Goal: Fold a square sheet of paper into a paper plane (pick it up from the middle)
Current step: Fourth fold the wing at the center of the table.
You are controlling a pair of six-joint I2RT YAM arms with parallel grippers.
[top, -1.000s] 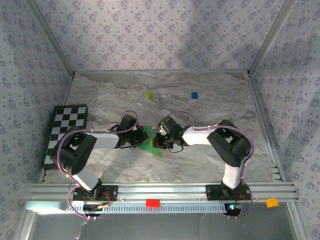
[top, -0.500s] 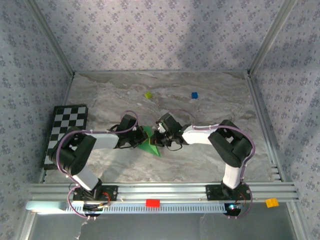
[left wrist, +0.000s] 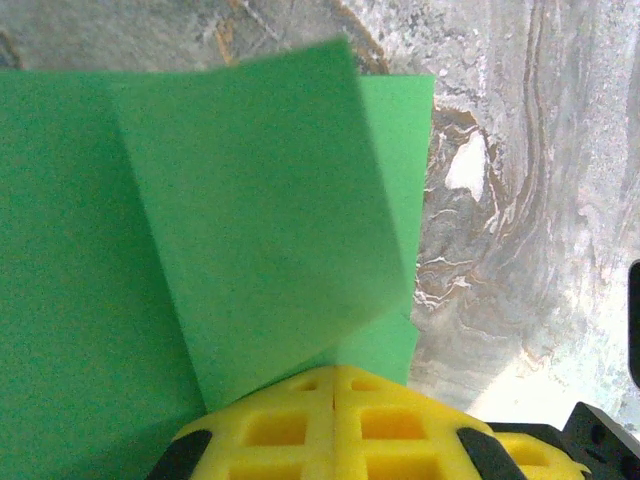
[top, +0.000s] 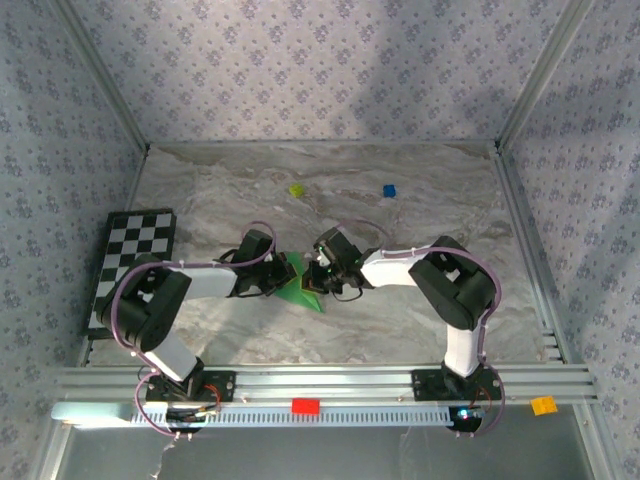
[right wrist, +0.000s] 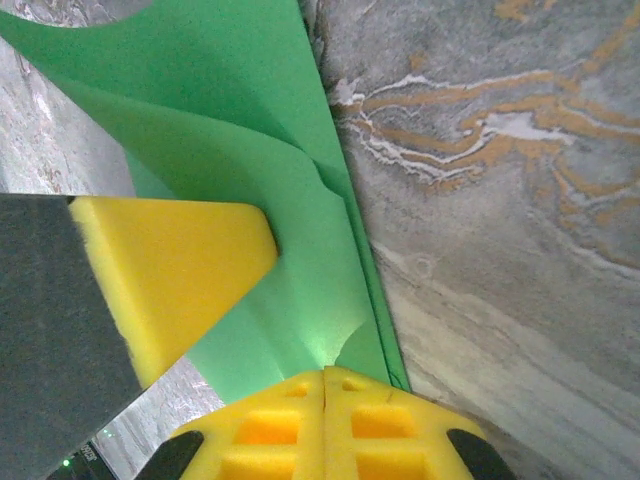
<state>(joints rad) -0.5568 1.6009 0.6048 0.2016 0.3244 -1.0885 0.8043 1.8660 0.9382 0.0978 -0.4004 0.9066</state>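
Top view: the green sheet of paper (top: 298, 289) lies on the table (top: 430, 200) and reads as a small pointed shape. The left jaws are at the paper's left edge and the right jaws at its right edge, both touching it. The grip is too small to judge here. A checkerboard (top: 135, 262) sits well left of the paper. A yellow block (top: 296, 189) and a blue block (top: 389, 190) lie beyond the paper, well apart from it.

Left wrist view: the left jaws are clenched, their yellow pads (left wrist: 270, 430) meeting at a seam and gripping the paper (left wrist: 250, 200) at its near edge. It shows layers the top view misses: one flap is lifted and tilted over a flat layer beneath. There is bare table (left wrist: 520, 150) right of the paper.

Right wrist view: the right jaws are clenched, pads (right wrist: 385, 425) pressed together on the paper's (right wrist: 230, 120) near edge. The paper bows upward with a soft wrinkle. A yellow pad of the left jaws (right wrist: 170, 270) touches the paper's left side. There is table (right wrist: 500, 200) right of the paper.
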